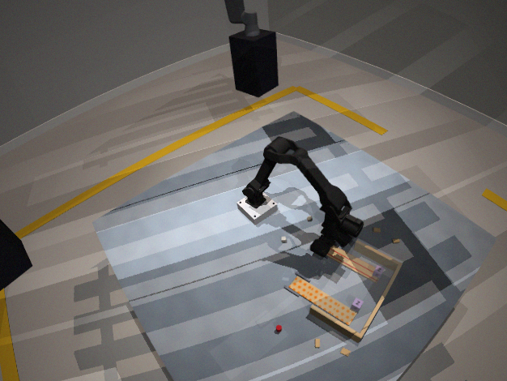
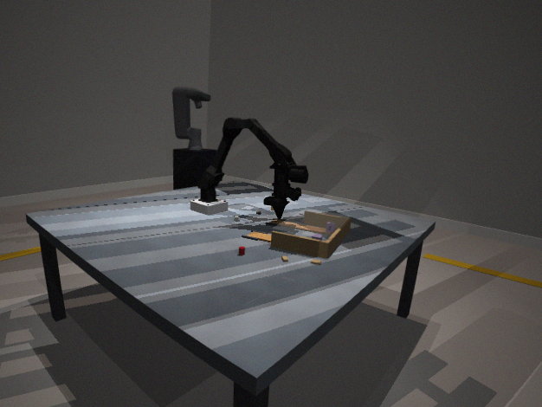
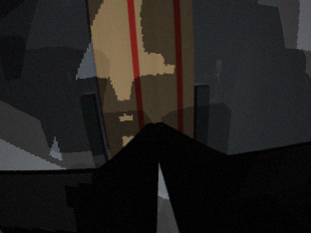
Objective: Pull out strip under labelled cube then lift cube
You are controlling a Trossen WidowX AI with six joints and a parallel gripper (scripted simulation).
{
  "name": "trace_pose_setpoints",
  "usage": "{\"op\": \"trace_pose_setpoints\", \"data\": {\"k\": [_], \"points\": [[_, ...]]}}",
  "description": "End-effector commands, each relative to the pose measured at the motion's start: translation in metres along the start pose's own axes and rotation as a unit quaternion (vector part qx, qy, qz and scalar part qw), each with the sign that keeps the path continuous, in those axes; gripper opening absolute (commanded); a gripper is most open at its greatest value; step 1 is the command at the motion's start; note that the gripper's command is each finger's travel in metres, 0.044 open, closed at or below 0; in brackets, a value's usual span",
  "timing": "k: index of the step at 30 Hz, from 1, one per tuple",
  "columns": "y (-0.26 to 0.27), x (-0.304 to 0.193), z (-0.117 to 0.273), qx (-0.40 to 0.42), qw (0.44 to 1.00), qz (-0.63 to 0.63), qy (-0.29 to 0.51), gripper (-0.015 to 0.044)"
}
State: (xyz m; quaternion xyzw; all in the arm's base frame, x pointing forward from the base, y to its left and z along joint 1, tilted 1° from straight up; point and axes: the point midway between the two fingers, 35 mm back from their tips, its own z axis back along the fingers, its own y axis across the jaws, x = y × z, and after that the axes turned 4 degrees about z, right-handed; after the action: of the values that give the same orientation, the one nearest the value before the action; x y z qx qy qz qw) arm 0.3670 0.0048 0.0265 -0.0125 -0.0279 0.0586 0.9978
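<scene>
Gripper: fully closed, empty; tips over the red-striped strip's near end. Labelled cube: on its far end. Risks: light pressure, tips slipping; skewed drag, strip jamming; jerky pull, cube toppling.

Pretty dim room tbh, plain grey walls, yellow tape on the beige floor, and stripy light falling across the dark-legged worktop.
</scene>
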Motion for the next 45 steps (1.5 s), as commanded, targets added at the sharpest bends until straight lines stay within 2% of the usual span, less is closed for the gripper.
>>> {"op": "trace_pose_setpoints", "data": {"k": [1,45], "points": [[0.002,-0.0039,-0.011,0.003,1.0,0.002,0.007,0.0],[0.0024,-0.0044,-0.0167,0.003,1.0,0.002,0.007,0.0]]}}
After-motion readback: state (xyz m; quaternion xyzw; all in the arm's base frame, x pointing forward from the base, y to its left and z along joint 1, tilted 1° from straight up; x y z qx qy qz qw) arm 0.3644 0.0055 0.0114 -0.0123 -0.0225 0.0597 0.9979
